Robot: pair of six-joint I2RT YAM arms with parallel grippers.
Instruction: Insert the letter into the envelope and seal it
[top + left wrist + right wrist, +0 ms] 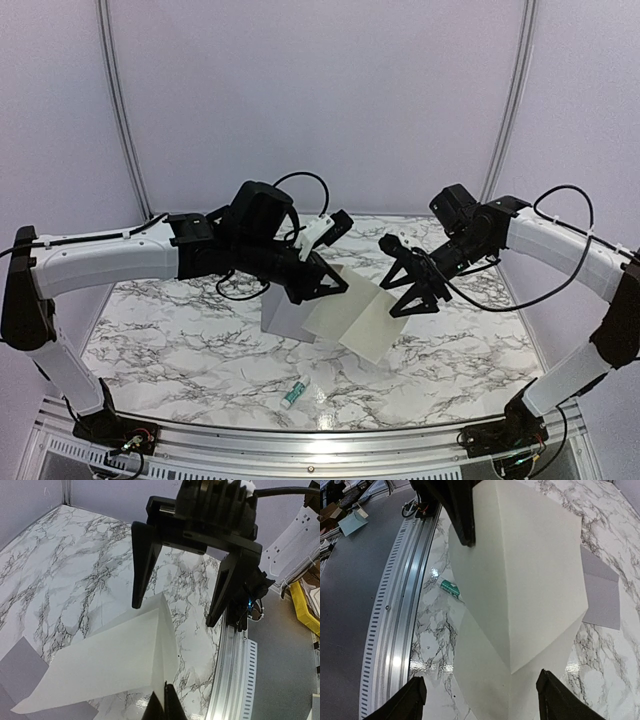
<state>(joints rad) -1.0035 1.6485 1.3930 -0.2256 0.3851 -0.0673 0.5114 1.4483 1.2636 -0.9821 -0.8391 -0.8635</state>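
My left tool [338, 287] pinches the flimsy, creased letter [370, 325] at one edge; right tool [418, 305] gapes wide, so I'd take the opposite edge gently.

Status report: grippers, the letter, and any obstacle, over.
Left gripper shut on letter. Right gripper open, astride its far edge. Letter not yet in envelope. Green-and-white tube lies aside, nothing blocking.

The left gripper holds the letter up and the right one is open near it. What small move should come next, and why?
Probably ease the right gripper in and shut it on the raised fold of the letter. The left gripper pinches only one edge, and the right jaws stand open on either side of that fold. A second hold should steady it for the envelope.
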